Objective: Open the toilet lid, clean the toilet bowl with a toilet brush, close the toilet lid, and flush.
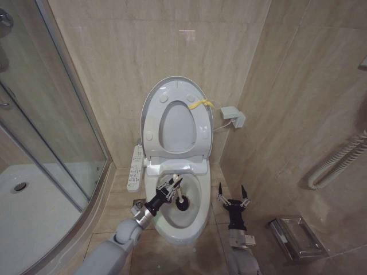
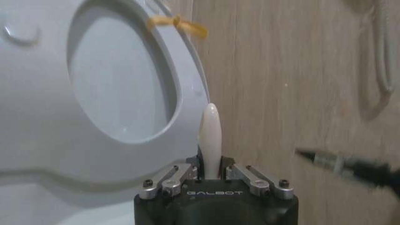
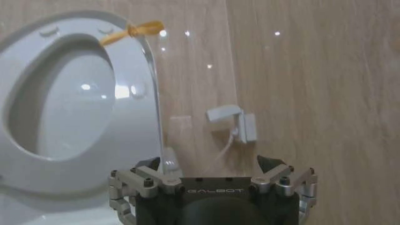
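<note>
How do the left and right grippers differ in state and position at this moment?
The left gripper is shut on the toilet brush; the right gripper is open and holds nothing. The left gripper reaches over the toilet bowl, with the brush head down inside it; the right gripper hangs beside the bowl, above the floor tiles. Both are dark, two-fingered and point toward the raised toilet lid.

I count one toilet bowl (image 1: 192, 220), one raised lid (image 1: 151, 103) with one seat ring (image 1: 200, 123) against it, and one yellow strap (image 1: 200, 103). One brush (image 1: 179, 197) is in my left gripper (image 1: 171, 187). I have two grippers; the right gripper (image 1: 232, 196) holds nothing. One remote panel (image 1: 136, 167), one wall box (image 1: 234, 116), one shower tray (image 1: 34, 217).
</note>
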Robot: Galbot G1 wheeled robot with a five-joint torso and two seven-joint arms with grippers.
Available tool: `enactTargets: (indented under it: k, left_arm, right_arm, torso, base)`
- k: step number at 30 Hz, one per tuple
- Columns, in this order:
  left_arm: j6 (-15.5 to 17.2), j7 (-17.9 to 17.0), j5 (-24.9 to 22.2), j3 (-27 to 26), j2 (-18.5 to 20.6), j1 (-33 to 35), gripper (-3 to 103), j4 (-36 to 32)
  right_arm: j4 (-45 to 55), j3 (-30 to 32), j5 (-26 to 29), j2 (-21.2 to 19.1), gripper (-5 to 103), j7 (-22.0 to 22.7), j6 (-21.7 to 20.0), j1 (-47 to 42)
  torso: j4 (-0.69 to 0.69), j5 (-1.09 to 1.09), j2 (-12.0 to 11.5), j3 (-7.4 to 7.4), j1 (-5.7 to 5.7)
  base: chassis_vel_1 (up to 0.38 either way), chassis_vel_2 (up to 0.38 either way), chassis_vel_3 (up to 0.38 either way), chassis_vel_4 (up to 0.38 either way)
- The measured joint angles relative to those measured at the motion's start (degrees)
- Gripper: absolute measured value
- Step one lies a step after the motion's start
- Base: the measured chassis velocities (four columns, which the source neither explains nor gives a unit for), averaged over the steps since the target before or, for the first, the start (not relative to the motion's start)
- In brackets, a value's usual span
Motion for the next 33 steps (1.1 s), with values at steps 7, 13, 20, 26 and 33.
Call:
enactTargets:
  k: [7, 13, 20, 26, 33]
  left_arm:
    - [0.1, -2.6, 4.9, 1.5, -2.2, -2.5, 20, 5.8]
    - [1.2, -4.5, 7.1, 2.9, -2.3, -2.8, 20, 6.7]
    - [2.5, -4.0, 3.9, 2.9, -2.5, -1.7, 20, 0.6]
    - [0.4, -3.6, 5.2, 2.6, -3.6, -2.8, 20, 9.6]
    - [1.2, -3.5, 3.2, 4.9, -4.0, -3.7, 20, 4.2]
  right_arm:
    - [9.5, -0.5, -1.7, -1.0, 100, -0.4, -0.4, -2.9]
    - [21.5, -1.1, -0.9, -3.1, 100, -0.7, -1.6, -6.2]
    - [25.4, -1.2, -0.8, -3.8, 100, -1.8, -1.4, -7.4]
    - [25.7, -1.8, -0.8, -3.3, 100, -2.7, -1.3, -7.1]
    - [25.2, -1.7, -0.6, -3.2, 100, -3.0, -1.2, -6.7]
  torso:
    - [0.02, 0.00, 0.0, 0.00, 0.00]
    - [0.03, 0.00, 0.0, 0.00, -0.01]
    - [-0.02, 0.00, 0.0, -0.01, -0.01]
    - [0.07, 0.01, 0.0, 0.01, -0.01]
    - [-0.04, -0.01, 0.0, 0.00, 0.00]
  base:
    - [0.000, 0.000, 0.000, 0.000]
    - [0.000, 0.000, 0.000, 0.000]
    - [0.000, 0.000, 0.000, 0.000]
    - [0.000, 0.000, 0.000, 0.000]
    - [0.000, 0.000, 0.000, 0.000]
